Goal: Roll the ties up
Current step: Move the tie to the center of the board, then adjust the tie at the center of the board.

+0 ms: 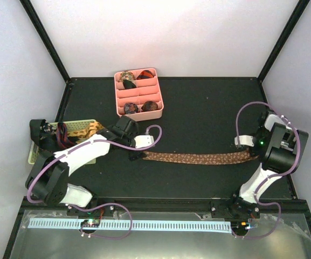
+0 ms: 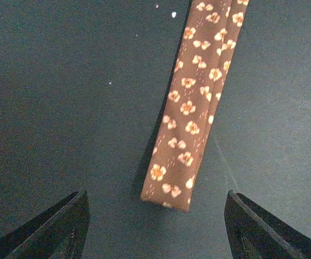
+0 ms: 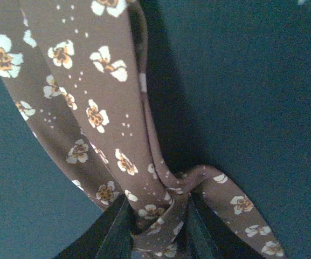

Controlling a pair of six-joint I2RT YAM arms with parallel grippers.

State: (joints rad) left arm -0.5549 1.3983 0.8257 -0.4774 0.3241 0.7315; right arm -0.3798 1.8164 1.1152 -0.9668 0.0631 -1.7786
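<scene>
My right gripper [image 3: 156, 229] pinches the brown floral tie [image 1: 198, 158] tight at its bunched end — my left gripper [image 2: 156, 195] hangs wide open, straddling the other end.

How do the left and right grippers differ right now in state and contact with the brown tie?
The left gripper is open; the right gripper is shut on the brown tie. The left gripper's fingers straddle the flat end without touching it; the right gripper pinches the other end into a bunch. Both are at ends of the same tie.
</scene>
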